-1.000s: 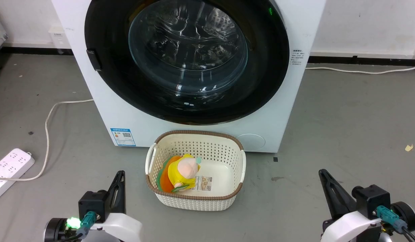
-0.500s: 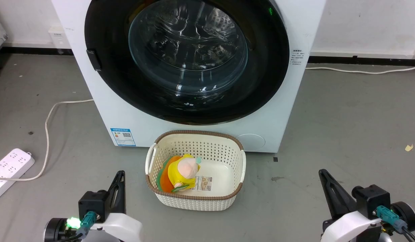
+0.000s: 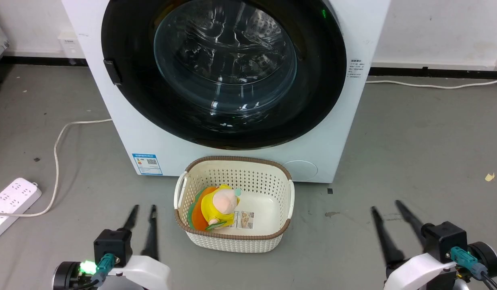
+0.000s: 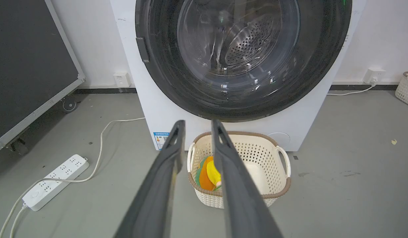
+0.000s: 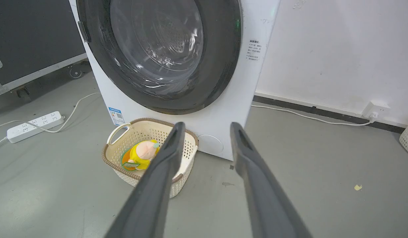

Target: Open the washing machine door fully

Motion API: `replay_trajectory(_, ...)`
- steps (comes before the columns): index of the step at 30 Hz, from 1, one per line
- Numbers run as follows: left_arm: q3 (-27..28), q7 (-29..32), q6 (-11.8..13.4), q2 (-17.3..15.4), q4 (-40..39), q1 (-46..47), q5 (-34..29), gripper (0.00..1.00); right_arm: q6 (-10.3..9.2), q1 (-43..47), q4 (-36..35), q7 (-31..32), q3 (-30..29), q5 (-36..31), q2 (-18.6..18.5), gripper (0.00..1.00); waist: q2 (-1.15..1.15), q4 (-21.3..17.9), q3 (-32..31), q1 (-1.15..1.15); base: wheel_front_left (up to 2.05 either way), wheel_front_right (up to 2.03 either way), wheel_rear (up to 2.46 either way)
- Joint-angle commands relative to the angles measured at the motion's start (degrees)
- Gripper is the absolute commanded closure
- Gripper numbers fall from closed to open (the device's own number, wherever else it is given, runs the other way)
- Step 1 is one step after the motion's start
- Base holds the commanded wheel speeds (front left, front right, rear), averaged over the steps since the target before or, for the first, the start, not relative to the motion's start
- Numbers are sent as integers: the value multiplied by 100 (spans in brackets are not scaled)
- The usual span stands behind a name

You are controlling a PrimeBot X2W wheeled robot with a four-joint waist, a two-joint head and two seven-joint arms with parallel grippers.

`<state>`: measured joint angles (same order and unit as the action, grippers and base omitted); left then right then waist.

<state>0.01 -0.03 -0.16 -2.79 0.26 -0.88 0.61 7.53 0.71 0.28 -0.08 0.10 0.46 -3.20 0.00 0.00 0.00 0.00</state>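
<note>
Left hand: the left hand (image 3: 143,208) hangs low over the grey concrete floor (image 3: 413,141), its two long dark fingers parted with nothing between them. It is released and empty.
Right hand: the right hand (image 3: 385,206) is spread a touch wider, also gripping nothing, low over the floor.
Door: the large round glossy black washing machine door (image 3: 224,60) with its clear glass bowl is ahead of and above both hands, well apart from them. It sits shut, flush with the front, and neither hand touches it.
Door tab: a small dark tab (image 3: 112,71) sits on the door's rim on the left hand's side.
Machine: the white front-loading washing machine (image 3: 127,133) stands beyond the fingertips, with a blue sticker (image 3: 147,164) low down ahead of the left hand.
Basket: a cream perforated plastic basket (image 3: 232,159) with a brown rim sits on the floor between the two hands, nearer the left one. A yellow-and-orange plush toy (image 3: 218,205) lies inside.
Outside the left hand: a white power strip (image 3: 13,199) lies on the floor.
</note>
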Motion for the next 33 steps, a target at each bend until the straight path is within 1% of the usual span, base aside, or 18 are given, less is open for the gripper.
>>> replay_trajectory(1, -3, -11, 3, 0, 1, 2, -1, 0, 0, 0, 4, -11, 1, 11, 0, 0, 0, -1, 1, 0, 0, 0, 0)
replay_trajectory(19, -158, -226, 83, -4, -11, 54, -11, 0, -1, -77, 31, -225, -29, 156, -2, 0, 0, 17, 89, 0, 0, 0, 0)
replay_trajectory(26, -243, -310, 117, -6, -46, 152, -21, 0, -1, -285, 34, -305, 9, 329, -141, 0, 0, 45, 272, 0, 0, 0, 0)
replay_trajectory(33, -343, -393, 152, -10, -80, 286, -35, 0, -1, -673, 41, -312, 47, 615, -339, 0, 0, 84, 499, 0, 0, 0, 0)
